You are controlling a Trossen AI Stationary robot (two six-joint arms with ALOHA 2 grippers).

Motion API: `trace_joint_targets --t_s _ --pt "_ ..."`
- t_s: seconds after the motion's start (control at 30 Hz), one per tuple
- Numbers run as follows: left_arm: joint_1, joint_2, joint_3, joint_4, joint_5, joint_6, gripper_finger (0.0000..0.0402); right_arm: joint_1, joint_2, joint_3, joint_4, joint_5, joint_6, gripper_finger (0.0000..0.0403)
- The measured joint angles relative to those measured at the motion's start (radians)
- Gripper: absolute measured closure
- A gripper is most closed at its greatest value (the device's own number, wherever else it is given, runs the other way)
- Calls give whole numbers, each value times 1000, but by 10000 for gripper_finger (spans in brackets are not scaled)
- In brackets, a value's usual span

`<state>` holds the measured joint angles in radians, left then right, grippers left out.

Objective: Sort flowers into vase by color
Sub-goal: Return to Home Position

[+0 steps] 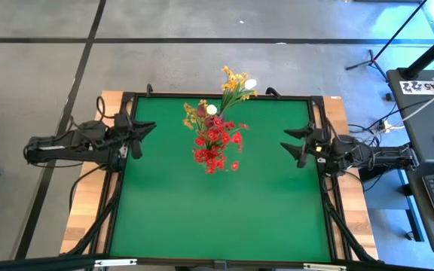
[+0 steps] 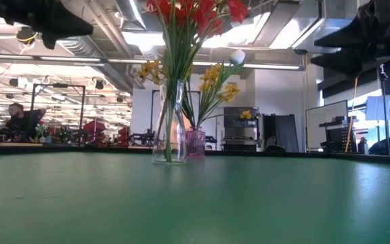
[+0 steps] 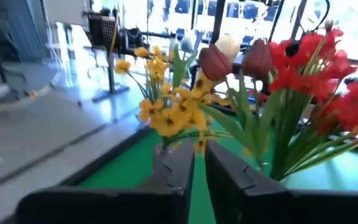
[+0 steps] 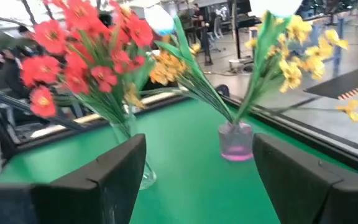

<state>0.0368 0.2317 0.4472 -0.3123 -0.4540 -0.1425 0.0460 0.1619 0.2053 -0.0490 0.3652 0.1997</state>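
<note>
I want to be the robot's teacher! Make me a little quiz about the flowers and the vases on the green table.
1. True or false: the red flowers stand in the clear vase.
2. What colour is the small vase? A blue, B pink, C black.
3. The left gripper and the right gripper wait at the side edges of the table. How many vases stand on it?

Key: 1 true. 2 B. 3 two.
</note>
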Motion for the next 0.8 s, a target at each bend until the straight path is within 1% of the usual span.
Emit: trace_joint_targets --t_s 0.13,0.23,0.33,0.5,0.6,0.7,0.8 --pt "8 -33 -73 141 -60 92 392 0 -1 -21 36 79 -62 110" --pt "17 -47 -118 253 -45 124 399 0 -1 -20 97 95 -122 110" --pt "17 -50 -161 284 -23 127 398 0 -1 -20 119 60 -159 110" --pt "16 -50 -242 372 -22 122 399 -1 -1 -20 120 12 -202 110" --pt "17 -51 -261 405 -23 120 400 0 -1 -20 119 7 -224 110" --pt "17 -50 -270 400 -23 108 400 0 -1 -20 116 -16 -255 110" --pt "17 -51 -270 401 -23 82 400 0 -1 -38 161 -52 -256 110"
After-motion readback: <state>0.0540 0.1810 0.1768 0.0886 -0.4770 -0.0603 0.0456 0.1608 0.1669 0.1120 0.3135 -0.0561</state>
